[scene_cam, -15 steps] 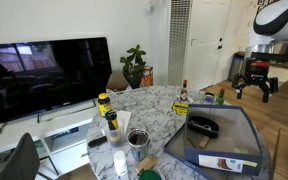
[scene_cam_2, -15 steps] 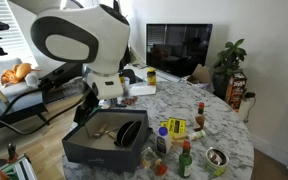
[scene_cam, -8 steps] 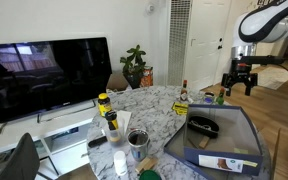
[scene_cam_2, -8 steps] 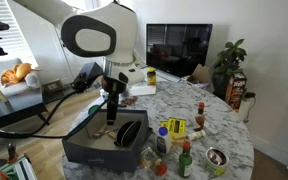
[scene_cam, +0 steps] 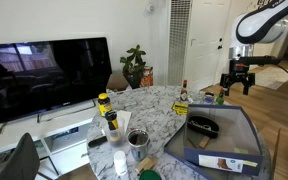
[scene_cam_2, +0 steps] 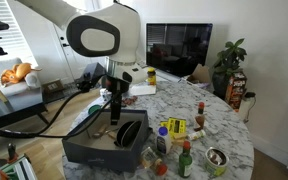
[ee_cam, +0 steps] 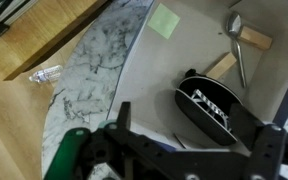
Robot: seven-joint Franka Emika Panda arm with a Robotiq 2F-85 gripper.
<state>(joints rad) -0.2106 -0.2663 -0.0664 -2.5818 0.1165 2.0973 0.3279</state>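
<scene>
Hovering above the grey bin on the marble bench, your claw has its jaws spread wide and grips nothing; in both exterior views you see the claw hanging over the bin. Your closest item is the black oval case with a white-patterned thing inside, lying flat on the bin floor. In the wrist view its long axis runs diagonally, from upper left down to lower right. It sits just ahead of the claw, between the two fingers and nearer the right-hand one in that view, apart from both. Beyond it lie a metal spoon, wooden blocks and a green note.
</scene>
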